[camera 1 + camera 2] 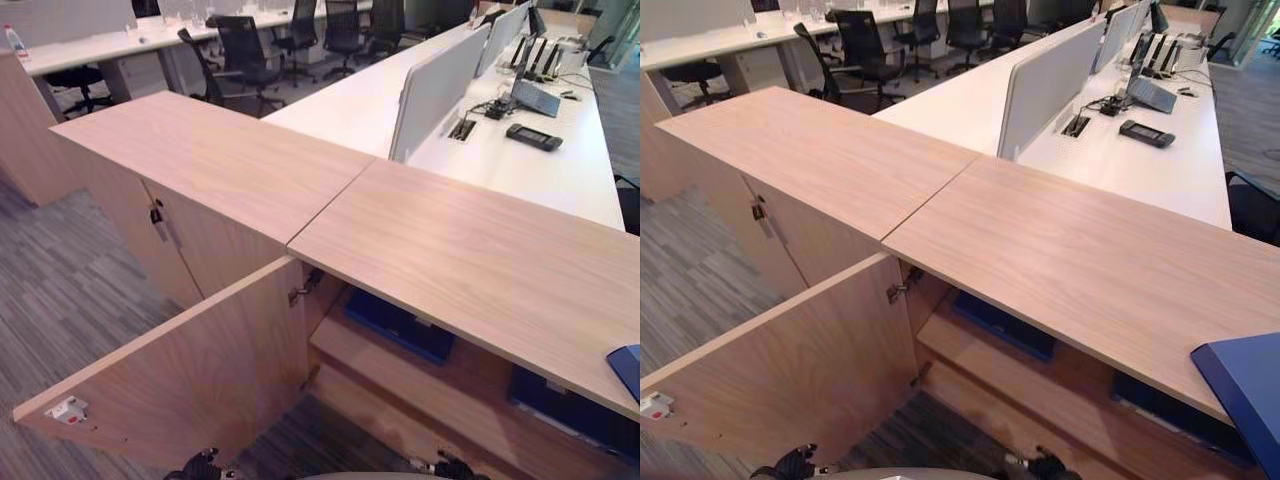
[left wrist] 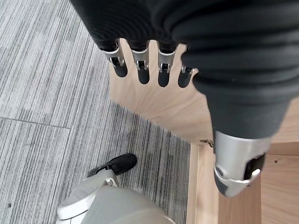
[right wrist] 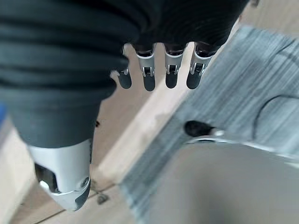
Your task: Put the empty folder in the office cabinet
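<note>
**Cabinet door stands open; blue folder waits on the cabinet top**

Nearest the camera, the open cabinet door [image 1: 190,375] swings out over the grey carpet [image 1: 60,290], leaving the shelf [image 1: 400,375] inside exposed. Blue items [image 1: 400,322] already lie in there, under the wooden cabinet top [image 1: 1080,250].

The task's blue folder [image 1: 1248,392] lies at the right end of that top, its corner jutting over the front edge. It is untouched, so the task looks barely begun, the pick-up being the step in hand.

To do it well, I judge the right robot hand should come up to the overhanging corner and close on it from above and below, then carry the folder low and flat so it clears the top's edge on the way into the shelf.

Left robot hand [image 2: 149,65] hangs fingers down beside the door, relaxed and empty. Right robot hand [image 3: 159,70] hangs likewise over the cabinet's base, fingers loose, holding nothing.
</note>
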Robot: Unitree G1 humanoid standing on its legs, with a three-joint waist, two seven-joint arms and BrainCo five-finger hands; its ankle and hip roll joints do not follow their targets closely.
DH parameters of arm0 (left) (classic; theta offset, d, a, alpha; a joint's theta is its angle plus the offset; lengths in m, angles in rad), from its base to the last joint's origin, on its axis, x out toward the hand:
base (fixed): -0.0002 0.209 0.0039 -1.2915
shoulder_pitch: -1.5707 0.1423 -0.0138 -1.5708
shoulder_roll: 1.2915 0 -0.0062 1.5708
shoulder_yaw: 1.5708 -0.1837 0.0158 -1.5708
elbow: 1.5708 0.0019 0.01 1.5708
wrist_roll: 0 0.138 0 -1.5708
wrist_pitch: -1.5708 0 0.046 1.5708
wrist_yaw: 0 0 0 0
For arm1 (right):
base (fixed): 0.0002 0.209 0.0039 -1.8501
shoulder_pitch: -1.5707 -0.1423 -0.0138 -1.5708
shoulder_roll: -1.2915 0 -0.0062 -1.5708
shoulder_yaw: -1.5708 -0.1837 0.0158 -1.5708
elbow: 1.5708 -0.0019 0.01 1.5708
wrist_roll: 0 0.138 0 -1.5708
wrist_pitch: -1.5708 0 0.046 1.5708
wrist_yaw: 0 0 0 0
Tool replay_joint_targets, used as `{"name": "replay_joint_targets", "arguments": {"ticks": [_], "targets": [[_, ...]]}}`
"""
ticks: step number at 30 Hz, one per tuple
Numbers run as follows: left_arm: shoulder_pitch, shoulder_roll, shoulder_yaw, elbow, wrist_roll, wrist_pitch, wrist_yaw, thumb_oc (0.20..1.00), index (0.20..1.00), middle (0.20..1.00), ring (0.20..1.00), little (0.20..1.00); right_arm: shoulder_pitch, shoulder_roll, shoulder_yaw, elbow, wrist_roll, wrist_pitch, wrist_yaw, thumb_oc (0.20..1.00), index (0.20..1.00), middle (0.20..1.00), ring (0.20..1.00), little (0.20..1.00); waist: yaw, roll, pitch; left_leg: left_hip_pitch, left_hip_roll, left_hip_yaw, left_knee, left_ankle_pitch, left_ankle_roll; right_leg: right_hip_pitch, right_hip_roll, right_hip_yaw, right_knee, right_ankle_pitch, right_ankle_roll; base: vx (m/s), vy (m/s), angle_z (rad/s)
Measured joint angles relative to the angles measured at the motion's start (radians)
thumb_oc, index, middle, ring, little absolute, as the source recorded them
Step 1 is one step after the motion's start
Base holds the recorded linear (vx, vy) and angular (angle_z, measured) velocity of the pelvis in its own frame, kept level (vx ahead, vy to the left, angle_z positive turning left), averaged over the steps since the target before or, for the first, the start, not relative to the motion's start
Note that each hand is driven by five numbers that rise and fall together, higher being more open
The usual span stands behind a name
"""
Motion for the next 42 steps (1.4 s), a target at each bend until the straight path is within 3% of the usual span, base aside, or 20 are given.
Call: {"name": "replay_joint_targets", "arguments": {"ticks": [6,10,11,13,14,15,17,18,19,20,23,27,34,36,38,39,40,41,42], "targets": [[0.002,-0.024,-0.022,-0.002,0.0,0.005,0.002,1.0,1.0,1.0,1.0,1.0,0.021,-0.006,-0.044,0.001,-0.03,0.007,0.004,1.0,1.0,1.0,1.0,1.0,-0.019,0.007,0.0,0.032,0.0,0.054,0.0,-0.001,0.0,-0.006,0.0,0.036,0.001,0.01,0.011,-0.09,0.007,-0.21],[-0.026,-0.038,-0.04,-0.006,-0.001,0.006,0.003,1.0,1.0,1.0,1.0,1.0,-0.033,-0.019,-0.048,0.002,-0.029,0.007,-0.002,1.0,1.0,1.0,1.0,1.0,-0.04,0.008,0.055,0.03,0.0,0.122,0.003,0.006,0.012,-0.077,-0.003,0.059,0.069,0.064,0.03,-0.27,0.011,-0.62],[-0.05,-0.043,-0.042,-0.012,-0.001,0.007,0.002,1.0,1.0,1.0,1.0,1.0,-0.089,-0.028,-0.054,0.01,-0.025,0.007,-0.014,1.0,1.0,1.0,1.0,1.0,-0.04,0.023,0.105,0.016,0.016,0.173,0.002,0.008,0.04,-0.099,0.004,0.05,0.035,0.133,0.074,-0.23,0.026,-0.87],[-0.078,-0.05,-0.038,-0.015,-0.001,0.008,0.002,1.0,1.0,1.0,1.0,1.0,-0.101,-0.032,-0.054,0.03,-0.02,0.009,-0.017,1.0,1.0,1.0,1.0,1.0,-0.042,0.058,0.121,-0.003,0.042,0.202,0.003,0.025,0.056,-0.127,0.007,-0.01,0.177,0.036,0.038,-0.2,0.002,-0.58],[-0.078,-0.049,-0.039,-0.024,-0.001,0.003,0.002,1.0,1.0,1.0,1.0,1.0,-0.102,-0.033,-0.054,0.037,-0.02,0.012,-0.017,1.0,1.0,1.0,1.0,1.0,-0.028,0.082,0.125,-0.005,0.066,0.226,0.011,0.032,0.051,-0.148,0.008,-0.04,0.33,-0.052,0.032,-0.15,-0.043,-0.48],[-0.077,-0.047,-0.038,-0.025,-0.002,0.002,0.001,1.0,1.0,1.0,1.0,1.0,-0.102,-0.032,-0.053,0.036,-0.02,0.011,-0.017,1.0,1.0,1.0,1.0,1.0,-0.011,0.095,0.128,-0.001,0.089,0.252,0.011,0.036,0.05,-0.155,0.008,-0.062,0.449,-0.112,0.035,-0.12,-0.093,-0.77],[-0.058,-0.04,-0.03,-0.018,-0.003,0.009,0.002,1.0,1.0,1.0,1.0,1.0,-0.098,-0.044,-0.054,0.034,-0.019,0.007,-0.018,1.0,1.0,1.0,1.0,1.0,0.011,0.093,0.117,0.001,0.108,0.305,0.015,0.04,0.043,-0.116,-0.017,-0.089,0.518,-0.182,0.052,-0.1,-0.129,-0.81],[-0.04,-0.038,-0.017,-0.017,-0.003,0.01,0.002,1.0,1.0,1.0,1.0,1.0,-0.1,-0.044,-0.054,0.034,-0.019,0.007,-0.019,1.0,1.0,1.0,1.0,1.0,0.017,0.082,0.11,0.002,0.11,0.333,0.018,0.042,0.04,-0.084,-0.038,-0.105,0.503,-0.207,0.059,-0.05,-0.104,-0.95],[-0.019,-0.038,-0.01,-0.004,-0.003,0.013,0.001,1.0,1.0,1.0,1.0,1.0,-0.098,-0.042,-0.053,0.032,-0.019,0.006,-0.019,1.0,1.0,1.0,1.0,1.0,0.026,0.067,0.102,0.005,0.111,0.361,0.016,0.042,0.035,-0.029,-0.065,-0.128,0.405,-0.236,0.062,-0.09,-0.28,-1.15],[0.0,-0.061,-0.004,-0.002,-0.003,0.021,-0.005,1.0,1.0,1.0,1.0,1.0,-0.104,-0.053,-0.054,0.037,-0.019,0.008,-0.02,1.0,1.0,1.0,1.0,1.0,0.025,0.068,0.098,0.003,0.136,0.374,0.013,0.06,-0.025,0.085,-0.018,-0.136,0.156,-0.207,0.063,-0.07,-0.274,-0.89],[0.017,-0.103,0.0,-0.002,-0.003,0.014,-0.006,1.0,1.0,1.0,1.0,1.0,-0.048,-0.091,-0.041,0.028,-0.02,0.007,-0.022,1.0,1.0,1.0,1.0,1.0,0.012,0.115,0.072,0.015,0.189,0.359,0.036,0.079,-0.03,0.114,0.053,-0.092,0.073,-0.181,0.028,-0.1,-0.258,-0.42],[-0.002,-0.109,-0.002,-0.004,-0.003,0.012,-0.005,1.0,1.0,1.0,1.0,1.0,-0.038,-0.109,-0.041,0.025,-0.02,0.007,-0.022,1.0,1.0,1.0,1.0,1.0,-0.012,0.132,0.07,-0.01,0.235,0.356,0.07,0.105,-0.069,0.121,0.1,-0.057,-0.005,-0.138,0.004,-0.08,-0.167,-0.32],[-0.038,-0.15,0.001,-0.002,-0.004,0.012,0.01,1.0,1.0,1.0,1.0,1.0,-0.048,-0.14,-0.04,0.018,-0.02,0.004,-0.022,1.0,1.0,1.0,1.0,1.0,-0.047,0.16,0.097,-0.01,0.266,0.356,0.104,0.144,-0.126,0.111,0.119,-0.02,-0.003,-0.125,-0.024,-0.09,-0.166,-0.2],[-0.044,-0.141,0.002,-0.001,-0.018,0.011,0.013,1.0,1.0,1.0,1.0,1.0,-0.084,-0.135,-0.037,0.016,-0.02,0.004,-0.021,1.0,1.0,1.0,1.0,1.0,-0.037,0.111,0.142,-0.016,0.26,0.3,0.156,0.22,-0.221,0.082,0.098,0.039,0.029,-0.122,-0.056,-0.12,-0.093,-0.72],[-0.05,-0.139,-0.001,0.003,-0.018,0.013,0.011,1.0,1.0,1.0,1.0,1.0,-0.106,-0.137,-0.032,0.01,-0.02,-0.003,-0.024,1.0,1.0,1.0,1.0,1.0,-0.047,0.077,0.159,-0.034,0.241,0.201,0.158,0.292,-0.182,0.068,0.079,0.058,0.014,-0.103,-0.082,-0.04,-0.085,-0.43],[-0.06,-0.138,-0.001,0.001,-0.02,0.012,0.011,1.0,1.0,1.0,1.0,1.0,-0.098,-0.154,-0.032,0.017,-0.02,0.001,-0.03,1.0,1.0,1.0,1.0,1.0,-0.046,0.073,0.16,-0.043,0.231,0.186,0.173,0.289,-0.186,0.073,0.079,0.056,-0.005,-0.089,-0.088,-0.01,-0.071,-0.13],[-0.069,-0.138,0.001,-0.002,-0.02,0.012,0.011,1.0,1.0,1.0,1.0,1.0,-0.093,-0.169,-0.012,0.015,-0.021,0.006,-0.031,1.0,1.0,1.0,1.0,1.0,-0.05,0.06,0.164,-0.046,0.184,0.17,0.253,0.159,-0.2,0.072,0.061,0.058,-0.005,-0.082,-0.095,0.02,-0.011,-0.2],[-0.067,-0.135,0.0,-0.002,-0.02,0.012,0.011,1.0,1.0,1.0,1.0,1.0,-0.094,-0.172,-0.001,0.013,-0.021,0.003,-0.031,1.0,1.0,1.0,1.0,1.0,-0.052,0.057,0.162,-0.036,0.144,0.173,0.281,0.068,-0.155,0.073,0.048,0.059,-0.005,-0.075,-0.095,0.04,0.041,-0.2],[-0.067,-0.133,0.0,-0.003,-0.02,0.011,0.01,1.0,1.0,1.0,1.0,1.0,-0.088,-0.174,-0.002,0.011,-0.021,0.002,-0.032,1.0,1.0,1.0,1.0,1.0,-0.058,0.065,0.157,-0.013,0.114,0.186,0.257,0.037,-0.117,0.081,0.048,0.053,-0.005,-0.069,-0.09,0.03,0.03,-0.03]]}}
